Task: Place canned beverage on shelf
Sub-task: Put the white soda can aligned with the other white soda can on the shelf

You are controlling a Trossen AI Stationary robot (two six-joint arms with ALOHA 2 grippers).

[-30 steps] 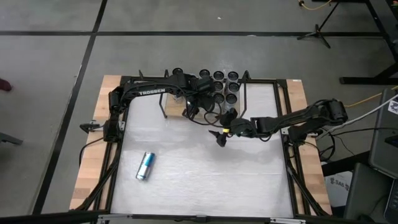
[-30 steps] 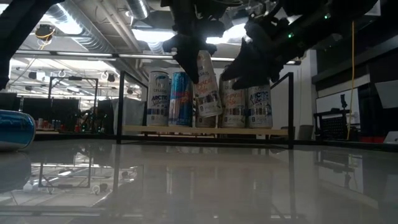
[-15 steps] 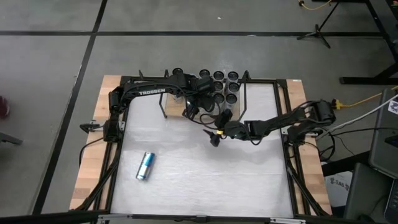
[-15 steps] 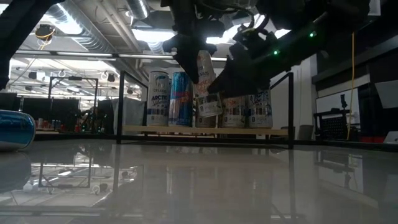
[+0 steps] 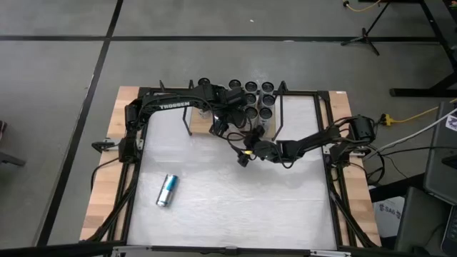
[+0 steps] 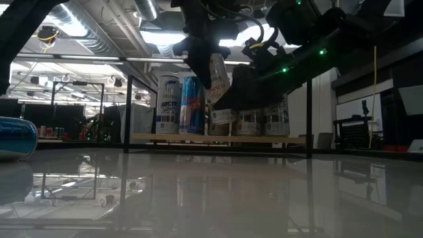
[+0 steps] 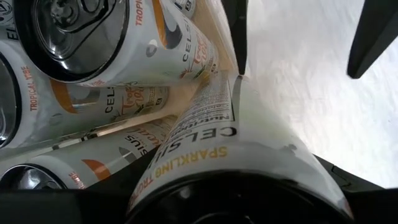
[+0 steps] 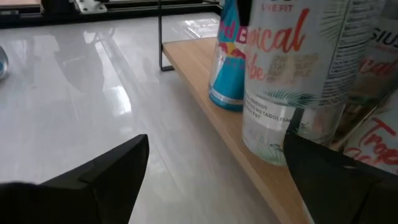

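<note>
My left gripper (image 6: 201, 61) is shut on a white Celsius can (image 6: 219, 74), tilted over the shelf (image 6: 218, 139). The shelf is a light wooden board in a black rod frame at the table's far side. Several more cans (image 6: 178, 104) stand upright on it. The held can also shows in the left wrist view (image 7: 236, 143) and the right wrist view (image 8: 292, 81). My right gripper (image 8: 217, 180) is open, close in front of the shelf, below and beside the held can, and touches nothing. A blue can (image 5: 166, 190) lies on its side on the table at the near left. My left gripper pinches the white can by the upper part of its body (image 6: 213, 66) between its two fingers, coming from above. The can is tilted, its lower end (image 8: 267, 149) at the board's front edge. I cannot tell whether that end touches the board.
The shelf's black upright rods (image 6: 308, 116) stand at both ends of the board. The standing cans crowd the board's right part (image 5: 258, 100). The white tabletop (image 5: 235, 207) stretches out in front of the shelf. The blue can also shows at the left edge of the low view (image 6: 16, 137).
My right gripper has gone toward the table's left edge, closer to the held can and the shelf's front, staying open. My left gripper and the tilted white can have kept still.
</note>
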